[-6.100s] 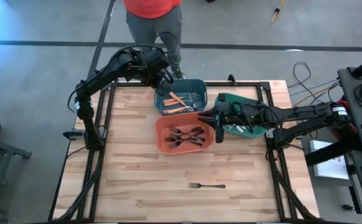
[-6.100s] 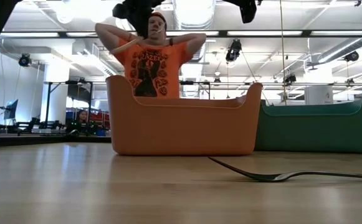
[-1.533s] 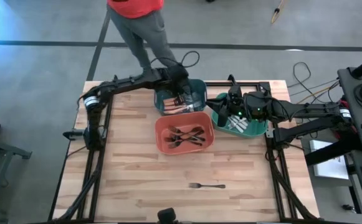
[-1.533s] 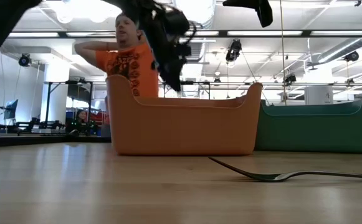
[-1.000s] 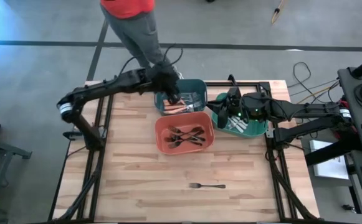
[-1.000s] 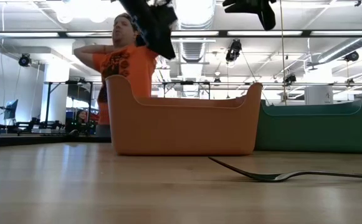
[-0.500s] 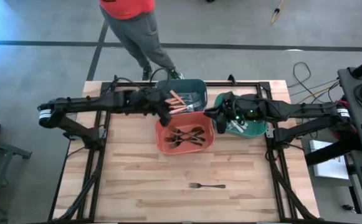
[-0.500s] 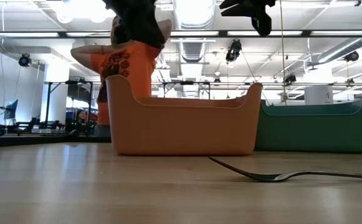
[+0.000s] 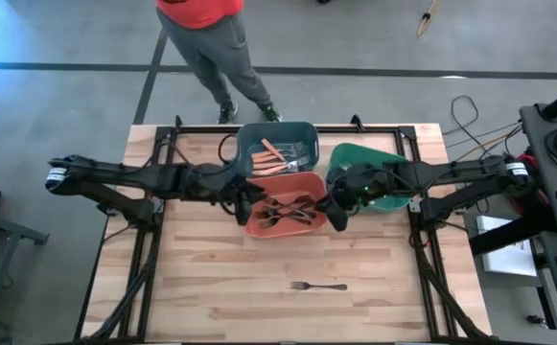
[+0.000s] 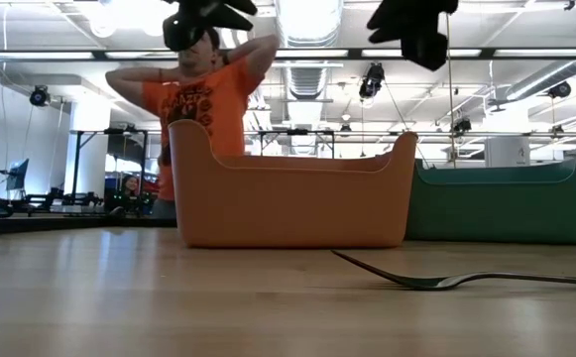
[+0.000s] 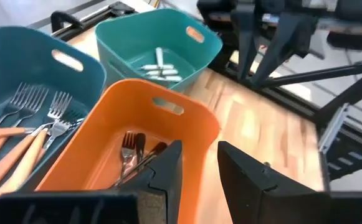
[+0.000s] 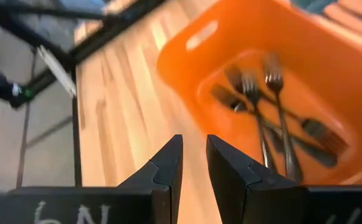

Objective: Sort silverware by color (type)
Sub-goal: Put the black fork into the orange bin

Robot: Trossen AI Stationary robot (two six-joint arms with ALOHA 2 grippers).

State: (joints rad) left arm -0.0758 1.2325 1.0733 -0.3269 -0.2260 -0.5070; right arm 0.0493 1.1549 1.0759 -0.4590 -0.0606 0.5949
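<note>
Silverware untouched — both empty grippers, left and right, fingers slightly parted, moved beside orange bin.

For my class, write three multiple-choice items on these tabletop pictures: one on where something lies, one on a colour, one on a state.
1. Where is the lone fork?
A. in the green bin
B. on the bare wooden table
C. in a gripper

2. What colour is the bin holding the black forks?
A. orange bin
B. teal
C. green

3. How is the left gripper?
A. shut on a fork
B. out of view
C. open and empty

Answers: 1 B, it lies alone on the table, nearer than the bins. 2 A, the black forks lie crossed on its orange floor. 3 C, a clear gap shows between its fingers with nothing in it.
</note>
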